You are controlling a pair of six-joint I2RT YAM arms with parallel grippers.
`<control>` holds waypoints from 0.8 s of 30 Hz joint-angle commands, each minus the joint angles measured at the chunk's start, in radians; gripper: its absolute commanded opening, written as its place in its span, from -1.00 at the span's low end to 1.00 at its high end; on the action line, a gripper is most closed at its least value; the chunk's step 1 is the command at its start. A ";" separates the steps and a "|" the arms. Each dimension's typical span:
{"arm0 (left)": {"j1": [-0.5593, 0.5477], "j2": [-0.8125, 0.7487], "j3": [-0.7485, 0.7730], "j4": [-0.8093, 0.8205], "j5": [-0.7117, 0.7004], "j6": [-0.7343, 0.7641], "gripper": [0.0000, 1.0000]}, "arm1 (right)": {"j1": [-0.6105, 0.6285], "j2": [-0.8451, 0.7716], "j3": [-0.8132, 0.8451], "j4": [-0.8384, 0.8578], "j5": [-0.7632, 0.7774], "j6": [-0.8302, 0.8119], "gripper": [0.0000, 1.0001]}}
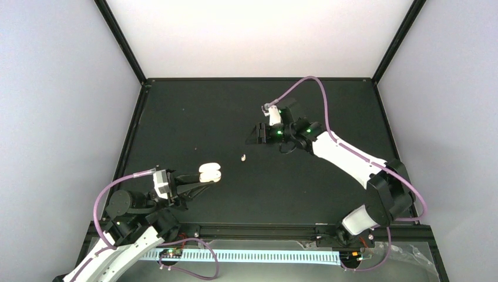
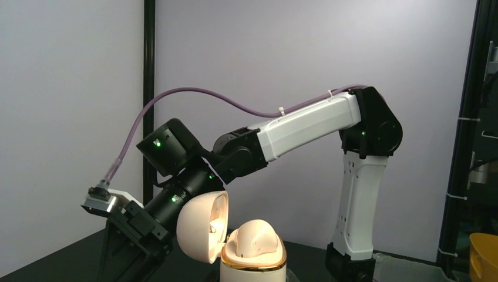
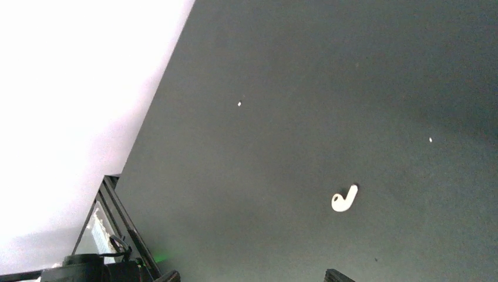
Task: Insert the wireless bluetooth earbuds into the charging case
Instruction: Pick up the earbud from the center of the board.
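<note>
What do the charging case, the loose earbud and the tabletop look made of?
The charging case: glossy cream plastic, probably; bright highlights on the open lid. Its gold rim band looks metallic, maybe only plated. The earbud: smooth white plastic by its look; too small to judge the finish. The tabletop: matte black, no glare; material unclear.

glossy cream case (gilt rim), matt black table, earbud seemingly smooth plastic

The left arm, at seven o'clock, and the right arm, at four o'clock, are clad in white shells between black joints; green lights are lit, and purple cables are tied along them.
</note>
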State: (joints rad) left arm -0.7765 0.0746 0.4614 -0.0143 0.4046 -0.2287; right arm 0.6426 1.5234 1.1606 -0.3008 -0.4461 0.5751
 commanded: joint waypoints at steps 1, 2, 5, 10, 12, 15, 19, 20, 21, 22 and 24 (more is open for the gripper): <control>-0.003 0.012 0.003 0.008 0.008 -0.015 -0.97 | -0.008 -0.029 -0.083 0.042 0.035 0.001 0.26; -0.003 0.011 0.004 0.007 0.007 -0.014 -0.97 | -0.007 -0.029 -0.114 0.067 0.038 0.004 0.26; -0.003 0.011 0.008 0.004 0.008 -0.009 -0.97 | 0.006 -0.012 -0.194 0.146 0.045 0.018 0.26; -0.003 0.019 0.005 0.013 0.011 -0.009 -0.97 | 0.035 0.067 -0.239 0.253 0.075 0.052 0.23; -0.003 0.027 0.005 0.014 0.017 -0.011 -0.97 | 0.041 0.093 -0.246 0.292 0.082 0.067 0.23; -0.004 0.036 0.010 0.008 0.026 -0.005 -0.97 | 0.048 0.129 -0.230 0.330 0.075 0.076 0.23; -0.003 0.036 0.011 0.005 0.017 0.004 -0.97 | 0.066 0.188 -0.177 0.322 0.073 0.049 0.22; -0.004 0.036 0.011 0.004 0.013 0.007 -0.97 | 0.066 0.211 -0.164 0.321 0.074 0.047 0.22; -0.003 0.037 0.011 0.004 0.009 0.008 -0.97 | 0.065 0.223 -0.146 0.319 0.078 0.043 0.22; -0.003 0.039 0.010 0.005 0.007 0.009 -0.97 | 0.066 0.247 -0.128 0.316 0.086 0.037 0.22; -0.003 0.045 0.010 0.010 0.005 0.012 -0.97 | 0.065 0.281 -0.087 0.303 0.104 0.028 0.22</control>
State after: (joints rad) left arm -0.7765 0.1051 0.4614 -0.0143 0.4122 -0.2276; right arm 0.7036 1.7512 0.9997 -0.0265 -0.3801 0.6281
